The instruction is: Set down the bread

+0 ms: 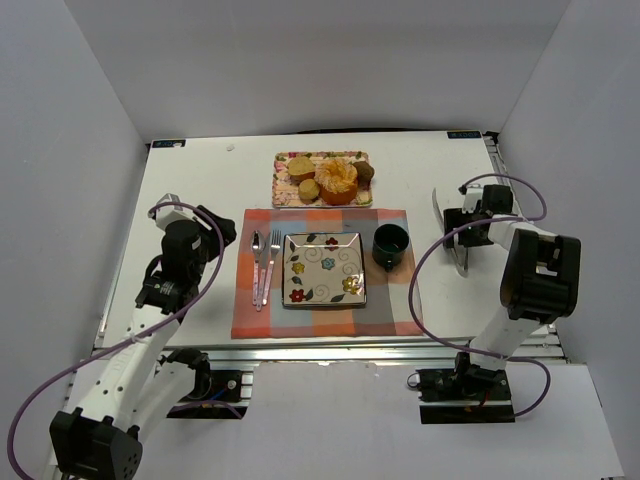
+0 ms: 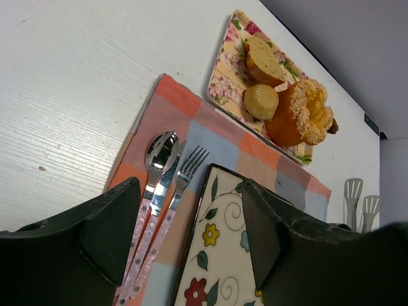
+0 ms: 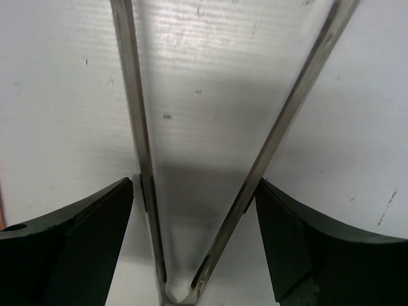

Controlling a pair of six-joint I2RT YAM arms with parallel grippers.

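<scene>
The right gripper (image 3: 194,191) is closed lightly on the long steel tongs (image 3: 137,95): 1 finger bears on each arm, and the tongs stand spread in a V with nothing between them. The left gripper (image 2: 188,236) is partly open and empty, hovering above the left edge of the checked cloth placemat (image 2: 191,108), near the cutlery. The small round golden-yellow bun (image 1: 309,190) lies well apart from both, on the rectangular floral tray (image 1: 282,178) at the far side, touching the large orange ring cake (image 1: 338,180). It is judged light, soft and easily crushed. The tong tips should take it low across its sides, with gentle pressure only.
</scene>
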